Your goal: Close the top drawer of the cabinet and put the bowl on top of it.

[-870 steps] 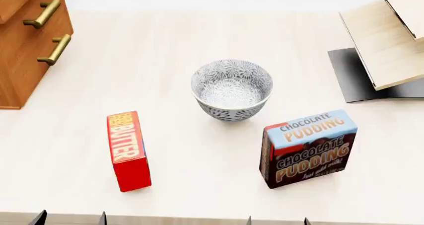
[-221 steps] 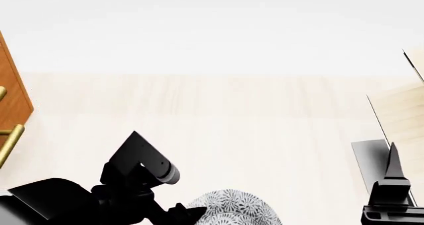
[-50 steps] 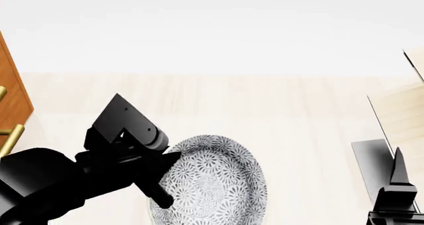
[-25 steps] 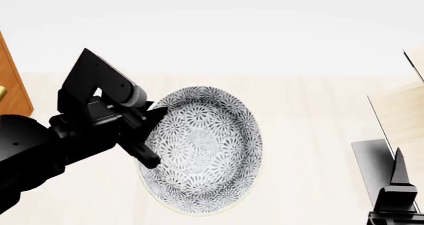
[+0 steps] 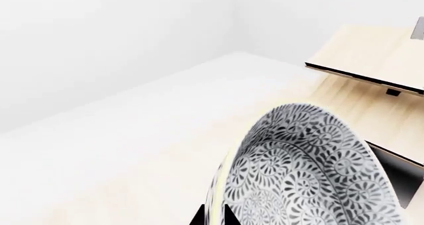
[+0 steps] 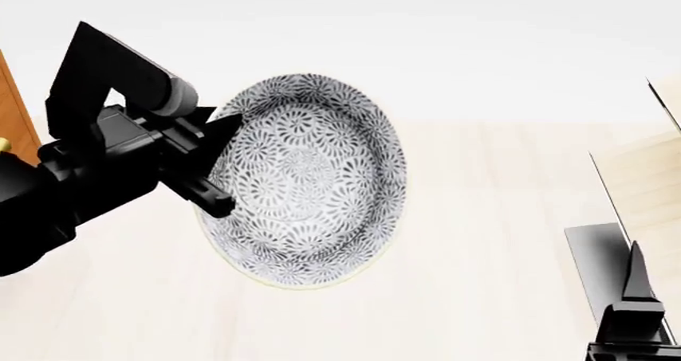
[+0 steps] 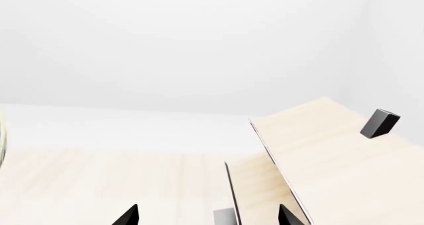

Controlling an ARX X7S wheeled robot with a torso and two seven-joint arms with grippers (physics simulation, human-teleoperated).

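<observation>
The bowl (image 6: 309, 178), white with a dense grey-blue leaf pattern, hangs above the table, tipped so that its inside faces the head camera. My left gripper (image 6: 218, 166) is shut on its left rim. In the left wrist view the rim passes between the two black fingertips of that gripper (image 5: 213, 217), and the bowl (image 5: 311, 170) fills the space beyond. Only a thin orange-brown strip of the cabinet (image 6: 11, 98) shows at the left edge; the top drawer is out of view. My right gripper (image 7: 206, 216) is open and holds nothing; it sits low at the right (image 6: 635, 289).
Pale wood panels (image 6: 643, 186) on a black base (image 6: 591, 257) stand at the right, close to the right gripper. They also show in the right wrist view (image 7: 318, 150). The light wooden tabletop (image 6: 479, 217) stretches below the bowl.
My left arm has lifted the bowl higher and carried it left, toward the cabinet. The right arm has stayed where it was.
</observation>
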